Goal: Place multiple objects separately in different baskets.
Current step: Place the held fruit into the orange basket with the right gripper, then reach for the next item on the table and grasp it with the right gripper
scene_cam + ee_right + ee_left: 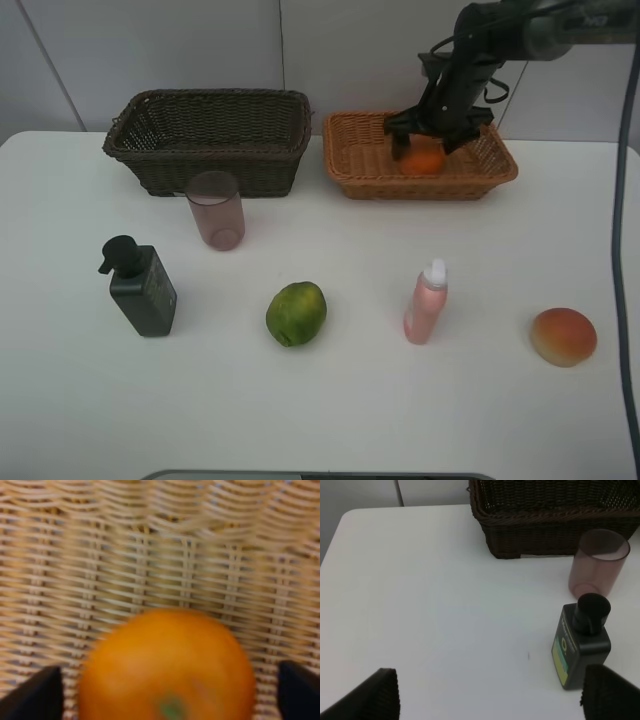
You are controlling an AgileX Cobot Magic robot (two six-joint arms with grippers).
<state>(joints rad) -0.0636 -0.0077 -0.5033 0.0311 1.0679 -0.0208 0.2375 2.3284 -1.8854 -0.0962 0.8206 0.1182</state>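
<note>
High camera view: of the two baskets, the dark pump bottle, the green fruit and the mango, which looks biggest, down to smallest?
1. dark brown basket
2. tan basket, which is shallower
3. dark pump bottle
4. green fruit and mango: these look about alike, so I won't rank them.

No readable text, dark pump bottle [581,647] bears a green-yellow label [562,661] — lettering too blurred

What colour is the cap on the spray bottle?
White cap, on the pink spray bottle; the exterior high view shows it best.
</note>
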